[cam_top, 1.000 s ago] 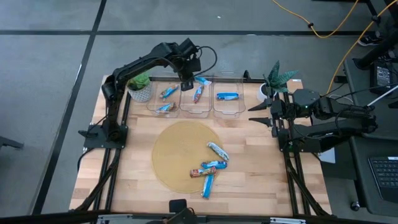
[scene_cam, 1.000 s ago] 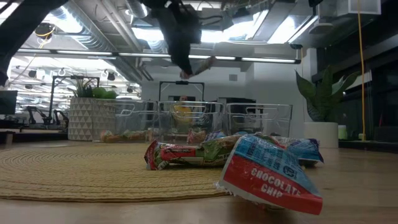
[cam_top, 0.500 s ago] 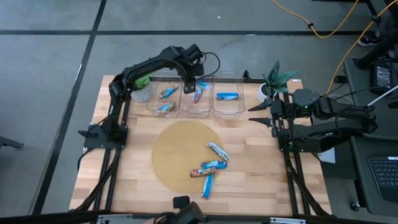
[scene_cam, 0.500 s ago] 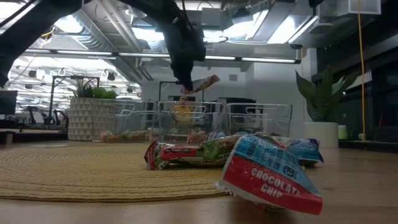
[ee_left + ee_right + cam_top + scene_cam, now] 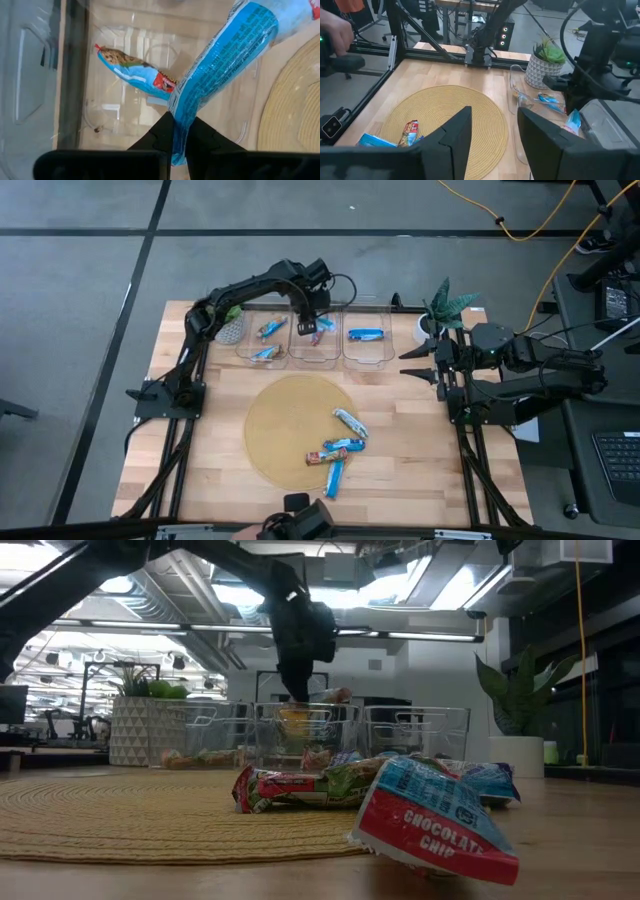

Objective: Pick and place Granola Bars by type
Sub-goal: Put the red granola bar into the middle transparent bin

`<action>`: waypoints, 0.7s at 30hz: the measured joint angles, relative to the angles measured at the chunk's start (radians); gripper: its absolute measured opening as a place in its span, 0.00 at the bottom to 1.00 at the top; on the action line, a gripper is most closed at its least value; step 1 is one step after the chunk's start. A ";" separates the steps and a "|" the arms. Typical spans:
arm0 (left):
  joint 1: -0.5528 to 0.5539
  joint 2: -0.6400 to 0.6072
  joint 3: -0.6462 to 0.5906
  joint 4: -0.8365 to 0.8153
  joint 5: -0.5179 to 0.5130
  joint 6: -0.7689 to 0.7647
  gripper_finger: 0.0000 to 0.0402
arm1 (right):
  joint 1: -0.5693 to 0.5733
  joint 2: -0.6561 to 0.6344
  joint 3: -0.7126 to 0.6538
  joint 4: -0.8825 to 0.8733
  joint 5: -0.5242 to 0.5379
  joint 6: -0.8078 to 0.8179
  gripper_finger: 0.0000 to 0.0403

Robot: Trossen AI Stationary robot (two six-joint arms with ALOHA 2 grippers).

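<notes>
The left claw (image 5: pixel 312 326) hangs over the middle of three clear bins (image 5: pixel 316 352) at the far side of the wooden surface (image 5: pixel 400 430), its fingers pinched tight on the end of a blue-wrapped granola bar (image 5: pixel 220 65) that dangles above the bin, and the left wrist view shows another bar (image 5: pixel 134 70) with a red-tipped blue wrapper lying flat on that bin's floor beneath it. The left bin (image 5: pixel 262 340) carries two blue bars, the right bin (image 5: pixel 366 340) one blue bar (image 5: pixel 366 334) lying crosswise. Beside the left bin a small potted plant (image 5: pixel 229 326) in a patterned white pot sits partly under the left arm; a second, spikier plant (image 5: pixel 445 305) stands at the right edge of the surface, close to the right claw (image 5: pixel 418 364), which waits there well clear of the bins with its fingers spread wide apart. In the middle lies a round woven mat (image 5: pixel 300 430), and on its right part a loose cluster of bars: one pale blue bar (image 5: pixel 350 423) lying apart at an angle, then a red-brown one (image 5: pixel 321 457), a blue one (image 5: pixel 345 446) and another blue one (image 5: pixel 334 477) touching or nearly touching at the mat's rim. From the low view the nearest wrapper (image 5: pixel 435 825) fills the foreground, red and blue, and reads "CHOCOLATE CHIP"; the lettering on the red bar behind it is too small to make out. A person's hand (image 5: pixel 335 31) shows beyond the frame in the right wrist view.
</notes>
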 joint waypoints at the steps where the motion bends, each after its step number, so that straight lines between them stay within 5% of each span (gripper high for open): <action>1: 0.000 0.005 0.000 0.001 0.000 0.004 0.05 | 0.000 0.000 0.000 0.000 0.000 0.000 0.40; 21: -0.012 0.107 0.000 -0.041 -0.003 0.066 0.05 | 0.000 0.000 0.000 -0.002 0.000 -0.003 0.40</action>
